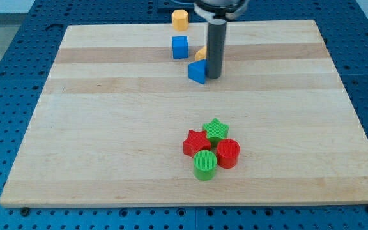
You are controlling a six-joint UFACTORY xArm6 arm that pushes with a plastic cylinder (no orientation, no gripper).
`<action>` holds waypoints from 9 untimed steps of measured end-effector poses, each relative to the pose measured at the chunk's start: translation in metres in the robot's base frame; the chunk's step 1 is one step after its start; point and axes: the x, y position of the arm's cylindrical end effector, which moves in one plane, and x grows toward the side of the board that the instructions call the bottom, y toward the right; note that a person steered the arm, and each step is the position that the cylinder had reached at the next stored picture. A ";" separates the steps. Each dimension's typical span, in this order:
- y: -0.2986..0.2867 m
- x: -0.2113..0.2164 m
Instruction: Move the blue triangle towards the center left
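The blue triangle (197,71) lies on the wooden board (107,128) near the view's top, just right of centre. My tip (213,77) stands right beside it, on its right side, touching or nearly touching it. The dark rod rises from there to the view's top. A blue cube (180,47) sits a little up and left of the triangle.
A yellow block (200,53) peeks out just left of the rod, partly hidden. A yellow hexagon (180,20) sits at the top edge. A cluster lies lower centre: green star (216,130), red star (196,142), red cylinder (228,153), green cylinder (204,165).
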 end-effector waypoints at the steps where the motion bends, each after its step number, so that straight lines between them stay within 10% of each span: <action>1: -0.004 0.001; 9: 0.003 -0.018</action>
